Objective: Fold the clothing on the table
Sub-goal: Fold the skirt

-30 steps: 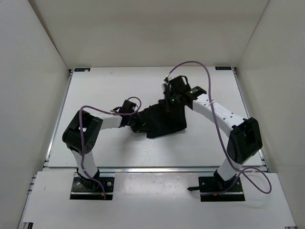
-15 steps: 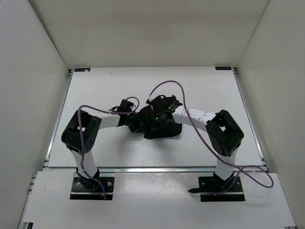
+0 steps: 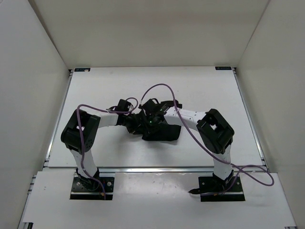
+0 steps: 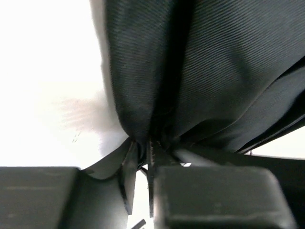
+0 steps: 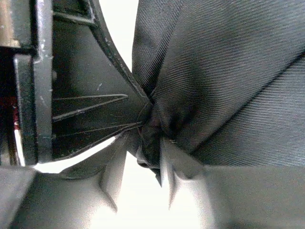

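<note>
Little weight and no stiffness in the clothing [image 3: 164, 132]: handles as a soft, limp, finely ribbed black cloth, likely to sag, slide over itself and spring out of a crease, yet in no danger of breaking. Best taken at an edge or corner, with a small pinch of one or two layers low against the table [image 3: 95, 86], never in the thick middle of the heap.

Lies as a compact dark bundle at the middle of the table, just toward 5 o'clock from the two wrists. Shows the left fingers [image 4: 127, 179] a narrow slit apart, with the ribbed cloth drawn to a point right at their tips, at the bundle's 9 o'clock edge. Shows the right fingers [image 5: 183, 179] parted a little wider, with a pucker of cloth between the tips and white table below. Cannot tell, for either pair, whether still nipping the cloth or letting go.

Against a second earlier: spread wider then, stretched toward 1 o'clock with the right fingers out at that far corner. Now carried across toward 7 o'clock, right beside the left fingers, leaving a smaller, doubled-over bundle. Finds the right arm [image 3: 217, 136] folded in toward the middle and the left arm [image 3: 81, 131] almost unmoved.
</note>
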